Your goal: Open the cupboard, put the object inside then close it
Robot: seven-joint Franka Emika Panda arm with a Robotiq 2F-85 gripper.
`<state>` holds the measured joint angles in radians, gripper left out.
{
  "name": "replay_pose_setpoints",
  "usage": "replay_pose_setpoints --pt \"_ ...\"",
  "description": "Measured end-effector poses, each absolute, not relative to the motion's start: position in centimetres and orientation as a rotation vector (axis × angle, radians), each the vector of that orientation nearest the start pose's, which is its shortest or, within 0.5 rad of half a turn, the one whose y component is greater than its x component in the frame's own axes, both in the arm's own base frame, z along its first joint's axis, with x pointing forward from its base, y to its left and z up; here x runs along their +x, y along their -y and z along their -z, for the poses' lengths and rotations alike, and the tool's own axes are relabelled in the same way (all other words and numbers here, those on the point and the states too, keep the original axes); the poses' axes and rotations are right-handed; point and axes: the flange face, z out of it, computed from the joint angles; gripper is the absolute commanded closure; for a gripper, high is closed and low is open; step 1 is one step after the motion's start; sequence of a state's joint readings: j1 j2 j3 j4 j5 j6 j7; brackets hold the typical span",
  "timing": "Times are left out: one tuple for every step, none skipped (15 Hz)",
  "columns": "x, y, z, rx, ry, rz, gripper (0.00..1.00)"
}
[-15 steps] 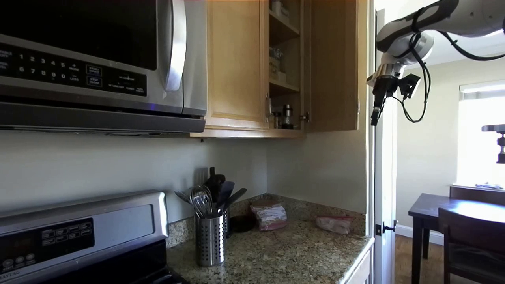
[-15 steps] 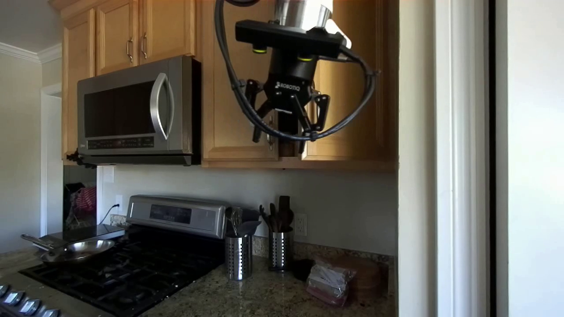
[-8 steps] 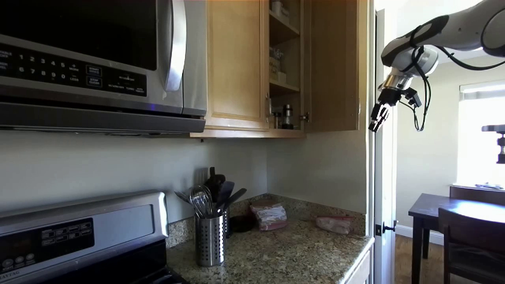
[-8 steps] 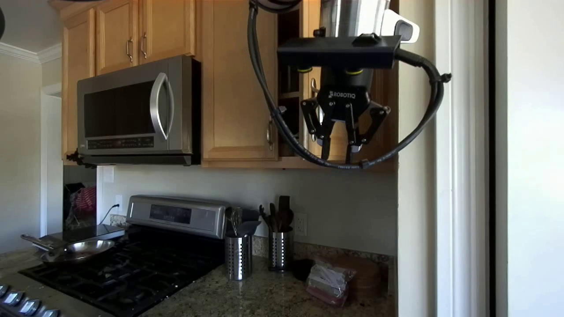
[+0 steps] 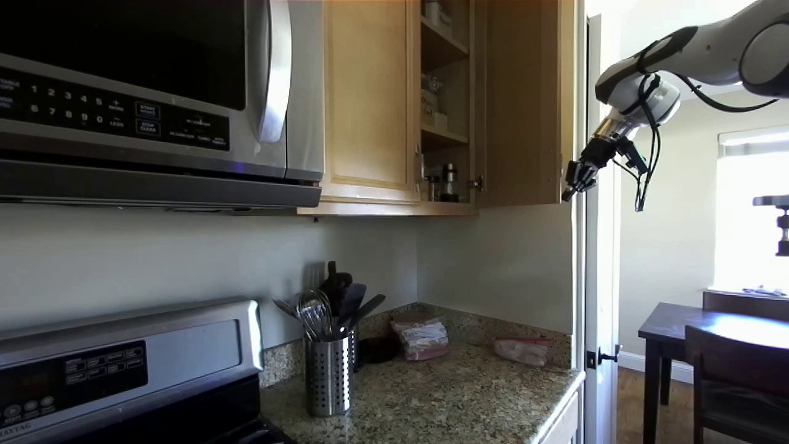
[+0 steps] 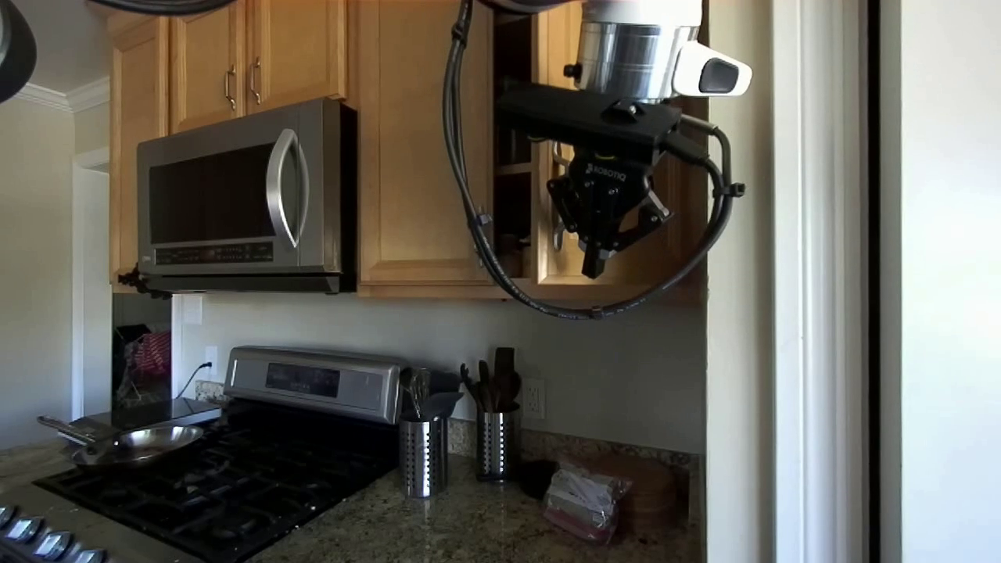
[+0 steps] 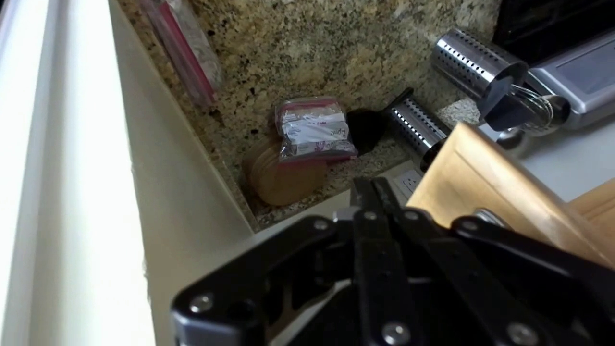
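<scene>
Wrist view: the gripper [image 7: 373, 182] is clenched — both black fingers [image 7: 363, 197] drawn together — near the open wooden door [image 7: 447, 178] of the cupboard [image 5: 394, 208]; whether they touch it cannot be told. The door's silver handle [image 7: 489, 216] is partly hidden behind the gripper. In both exterior views the cupboard hangs on the wall [image 5: 185, 259] above the granite counter [image 5: 468, 394], beside the steel microwave [image 6: 227, 195], its other door [image 5: 370, 98] shut. Shelves [image 5: 445, 134] show within, and small bottles [image 5: 449, 179] stand at the bottom. In an exterior view the arm [image 5: 678, 55] holds the gripper slanting downward. On the counter stand two perforated metal holders [image 6: 423, 461] with utensils [image 6: 504, 375]; near one lies a clear bag [image 7: 314, 129] with pinkish strips, and another bag [image 5: 521, 350] lies near the side wall [image 5: 499, 265].
</scene>
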<state>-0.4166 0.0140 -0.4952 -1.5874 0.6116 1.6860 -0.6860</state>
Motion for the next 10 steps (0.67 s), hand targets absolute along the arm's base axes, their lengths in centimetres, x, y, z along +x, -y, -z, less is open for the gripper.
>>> replay_pose_setpoints --pt "39.7 41.4 -64.0 -2.657 -0.366 0.701 0.92" --pt "39.9 41.2 -64.3 -2.642 -0.366 0.717 0.91" --pt "40.0 41.0 -64.6 -2.628 -0.364 0.733 0.92" --pt "40.3 40.9 -64.9 -2.612 -0.359 0.752 0.92" --pt "40.5 40.7 -65.2 -2.6 -0.352 0.766 0.92" --pt "40.7 40.4 -65.5 -2.588 -0.345 0.779 0.92" --pt "41.0 40.2 -65.7 -2.576 -0.336 0.791 0.92" --pt "41.3 39.8 -66.0 -2.563 -0.326 0.804 0.92" --pt "41.7 39.5 -66.2 -2.548 -0.316 0.816 0.92" --pt "42.0 39.1 -66.4 -2.534 -0.305 0.826 0.92"
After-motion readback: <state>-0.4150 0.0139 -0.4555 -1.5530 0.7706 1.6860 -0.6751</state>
